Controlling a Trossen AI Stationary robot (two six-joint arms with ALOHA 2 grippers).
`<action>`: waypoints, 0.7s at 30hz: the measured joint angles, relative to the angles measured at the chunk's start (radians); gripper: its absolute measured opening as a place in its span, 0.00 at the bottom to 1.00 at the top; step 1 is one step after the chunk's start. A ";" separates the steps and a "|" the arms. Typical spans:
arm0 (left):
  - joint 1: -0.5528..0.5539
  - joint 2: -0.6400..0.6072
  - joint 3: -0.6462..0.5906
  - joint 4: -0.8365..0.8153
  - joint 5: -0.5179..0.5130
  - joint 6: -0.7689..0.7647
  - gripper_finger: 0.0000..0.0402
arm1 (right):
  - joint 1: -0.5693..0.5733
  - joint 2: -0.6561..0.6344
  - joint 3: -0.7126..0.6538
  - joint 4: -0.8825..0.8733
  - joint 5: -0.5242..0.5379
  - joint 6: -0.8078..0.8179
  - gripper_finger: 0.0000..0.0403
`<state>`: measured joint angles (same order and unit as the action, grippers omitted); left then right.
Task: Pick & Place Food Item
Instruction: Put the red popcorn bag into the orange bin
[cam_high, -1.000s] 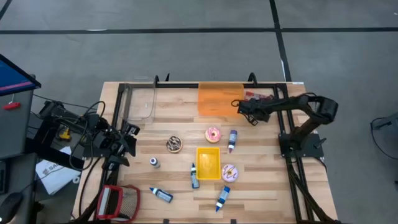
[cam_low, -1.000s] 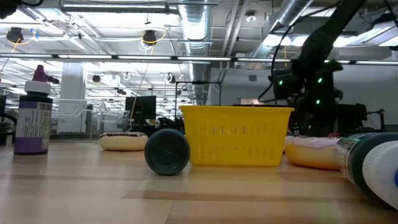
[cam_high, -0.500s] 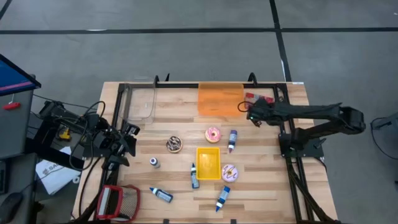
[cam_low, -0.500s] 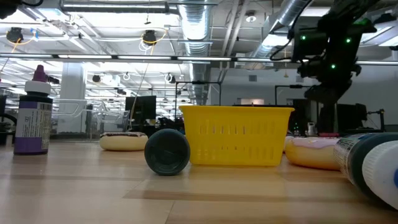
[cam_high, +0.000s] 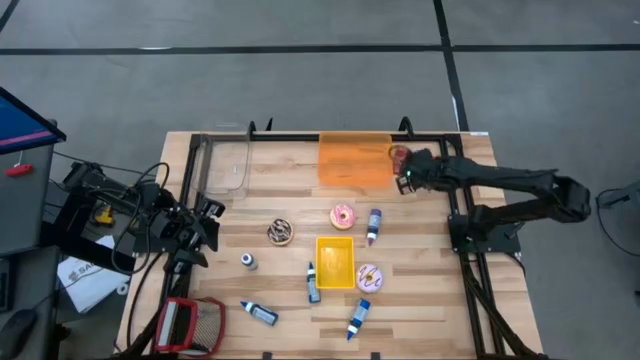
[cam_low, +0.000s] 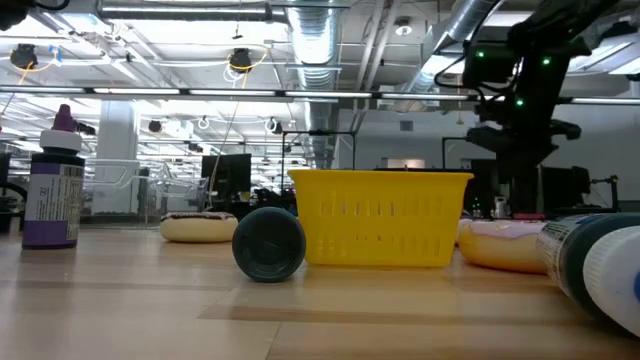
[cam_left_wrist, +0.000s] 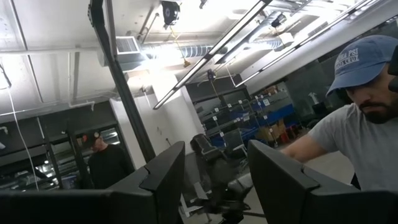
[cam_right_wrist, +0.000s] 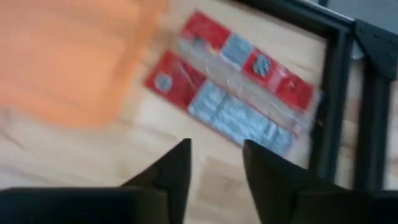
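Observation:
A red and silver food packet (cam_right_wrist: 239, 93) lies flat on the wood near the table's far right corner (cam_high: 400, 154), beside an orange container (cam_high: 355, 160). My right gripper (cam_right_wrist: 216, 149) hovers above the table just near of the packet, slanting down, open with nothing between its fingers (cam_high: 404, 178). Two pink donuts (cam_high: 343, 216) (cam_high: 369, 277) and a chocolate donut (cam_high: 280, 232) rest on the table around a yellow basket (cam_high: 335, 262). My left gripper (cam_left_wrist: 216, 155) waits at the left edge (cam_high: 208, 213), open, pointing up into the room.
Several small bottles lie or stand around the basket, one (cam_high: 373, 225) next to the far pink donut. A clear container (cam_high: 228, 165) sits at the far left. A black frame (cam_high: 300, 137) runs along the table's edges. A person (cam_left_wrist: 367, 124) shows beyond the table.
My right gripper has risen from the table by the packet and its wrist has rolled, while the arm's elbow has dropped and stretched out toward the right. The packet lies where it was.

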<state>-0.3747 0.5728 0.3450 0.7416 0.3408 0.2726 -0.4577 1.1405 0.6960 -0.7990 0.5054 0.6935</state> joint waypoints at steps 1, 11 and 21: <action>0.000 0.000 0.000 0.001 0.000 0.000 0.42 | -0.026 0.000 0.000 0.035 -0.016 -0.013 0.39; 0.000 0.031 0.000 0.051 0.000 0.001 0.42 | -0.268 0.155 0.000 0.255 -0.092 -0.020 0.45; 0.000 0.032 0.000 0.060 0.001 0.001 0.42 | -0.356 0.310 0.001 0.406 -0.101 -0.020 0.25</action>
<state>-0.3752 0.6052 0.3454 0.8020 0.3416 0.2740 -0.8139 1.4502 0.6968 -0.3931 0.4048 0.6731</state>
